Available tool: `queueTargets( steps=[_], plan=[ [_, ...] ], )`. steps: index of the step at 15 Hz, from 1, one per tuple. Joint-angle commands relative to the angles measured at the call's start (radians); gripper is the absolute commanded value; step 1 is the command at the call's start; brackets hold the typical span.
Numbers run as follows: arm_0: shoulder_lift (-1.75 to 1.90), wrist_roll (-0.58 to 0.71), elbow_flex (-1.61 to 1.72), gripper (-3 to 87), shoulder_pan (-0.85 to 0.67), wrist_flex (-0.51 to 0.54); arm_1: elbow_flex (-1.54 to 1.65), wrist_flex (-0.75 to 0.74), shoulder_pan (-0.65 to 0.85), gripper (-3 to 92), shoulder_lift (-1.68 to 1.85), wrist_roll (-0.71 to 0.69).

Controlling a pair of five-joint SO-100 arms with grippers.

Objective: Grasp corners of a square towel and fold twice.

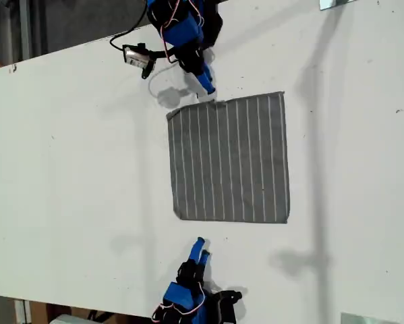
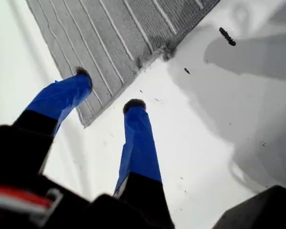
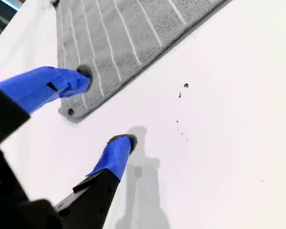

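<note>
Just one towel (image 1: 228,158), two grippers.

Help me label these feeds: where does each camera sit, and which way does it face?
Exterior view: overhead, facing down on the table and towel; both arms show.
First wrist view: on my first gripper, open, facing a towel corner.
Second wrist view: on my second gripper, open, facing another corner.
All share the towel.

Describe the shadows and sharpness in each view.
Exterior view: soft grey arm shadows on the table, towel stripes sharp. First wrist view: large blurred shadows beside the towel's corner. Second wrist view: my second gripper throws a crisp shadow under its lower finger.
</note>
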Motion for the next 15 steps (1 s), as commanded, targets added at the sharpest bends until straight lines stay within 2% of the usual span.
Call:
queueTargets(
  steps=[1, 2, 3, 4, 5, 7, 8, 9, 10, 12, 13, 14, 15],
  plan=[
    [-0.002, -0.014, 0.005, 27.2, 0.008, -0.029, -0.064, 0.028, -0.021, 22.5, -0.002, 0.000],
    [-0.002, 0.035, 0.003, 27.4, 0.018, -0.094, -0.057, -0.034, -0.028, 22.4, -0.008, -0.021],
    [-0.002, 0.098, -0.038, 26.9, 0.002, -0.132, -0.095, -0.072, 0.031, 22.1, -0.029, -0.091],
    [-0.003, 0.107, -0.098, 27.2, -0.014, -0.069, -0.209, -0.020, 0.104, 22.3, -0.137, -0.133],
    [-0.003, 0.089, -0.130, 27.3, -0.006, -0.028, -0.393, 0.040, 0.149, 23.0, -0.445, -0.166],
    [-0.006, -0.011, -0.149, 26.4, 0.031, 0.052, -0.732, 0.072, 0.118, 24.9, -1.108, -0.192],
    [-0.023, -0.060, -0.209, 25.7, 0.078, 0.084, -0.851, 0.103, 0.071, 25.3, -1.285, -0.179],
    [-0.107, -0.114, -0.296, 25.2, 0.137, 0.077, -0.910, 0.112, -0.006, 25.5, -1.359, -0.132],
    [-0.279, -0.146, -0.370, 25.1, 0.181, 0.018, -0.902, 0.104, -0.118, 25.9, -1.374, -0.040],
    [-0.698, -0.130, -0.480, 26.3, 0.230, -0.137, -0.819, 0.087, -0.437, 26.6, -1.249, 0.295],
    [-0.778, -0.100, -0.486, 26.4, 0.227, -0.218, -0.822, 0.052, -0.578, 26.4, -1.233, 0.436],
    [-0.785, -0.077, -0.460, 26.5, 0.219, -0.279, -0.851, -0.023, -0.661, 26.8, -1.308, 0.497],
    [-0.775, -0.075, -0.423, 26.5, 0.215, -0.321, -0.896, -0.146, -0.693, 26.9, -1.437, 0.485]
  ],
)
